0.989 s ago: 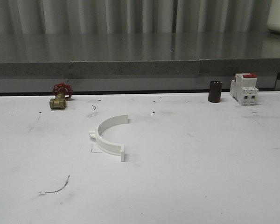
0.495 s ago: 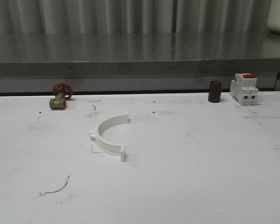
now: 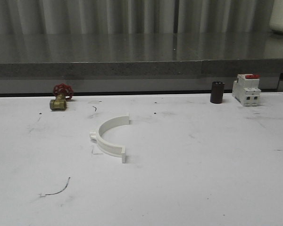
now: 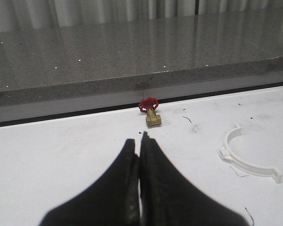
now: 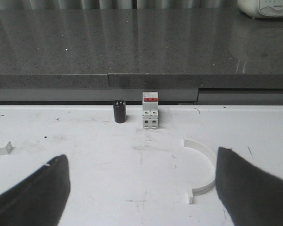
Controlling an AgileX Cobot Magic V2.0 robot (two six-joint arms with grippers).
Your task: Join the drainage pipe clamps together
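Note:
One white half-ring clamp [image 3: 109,136] lies on the white table left of centre, its open side facing right. In the left wrist view this clamp [image 4: 245,164] is to the right of my left gripper [image 4: 137,141], which is shut on nothing and hangs over bare table. A second white half-ring clamp [image 5: 211,172] lies flat just inside the right-hand finger of my right gripper [image 5: 141,157]. That gripper is wide open with nothing between its fingers. One tab end of the first clamp [image 5: 2,149] also shows in the right wrist view.
A brass valve with a red handwheel [image 3: 61,97] sits at the back left. A black cylinder [image 3: 217,92] and a white-and-red circuit breaker [image 3: 246,89] stand at the back right. A raised grey stone ledge [image 3: 141,66] runs behind the table.

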